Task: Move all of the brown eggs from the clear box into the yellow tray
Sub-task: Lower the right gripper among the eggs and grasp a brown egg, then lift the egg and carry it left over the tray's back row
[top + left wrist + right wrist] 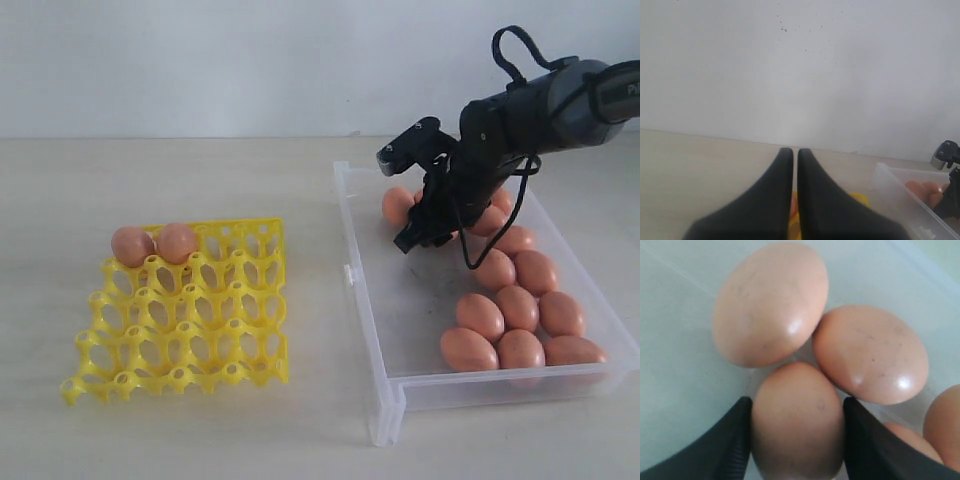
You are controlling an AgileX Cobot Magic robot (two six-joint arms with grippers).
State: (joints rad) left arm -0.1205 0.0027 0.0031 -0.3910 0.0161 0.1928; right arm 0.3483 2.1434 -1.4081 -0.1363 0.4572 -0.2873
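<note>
In the exterior view the yellow tray (pixel 180 310) lies on the left of the pale table (pixel 300 440), with two brown eggs (pixel 155 244) seated side by side in the two leftmost cups of its far row. The clear box (pixel 365 300) sits just to its right, apart from it. A run of loose eggs (pixel 515 320) lies along the box's right side, from the near corner to the far end. The right gripper (pixel 420 232) reaches down into the far part of the box among those eggs; its grasp cannot be read from here. In the left wrist view the left gripper (pixel 790 150) is raised over the table, its two black fingers (pixel 815 200) pressed together with only a thin slit between them and nothing in it. A sliver of the tray (pixel 860 199) and a corner of the box (pixel 890 185) show beyond. In the right wrist view the right gripper (pixel 798 401) grasps the nearest egg (pixel 797 437): each dark finger (pixel 730 445) lies flush against one side of it, no gap showing. Two neighbouring eggs (pixel 770 305) touch it on the box floor (pixel 675 390).
</note>
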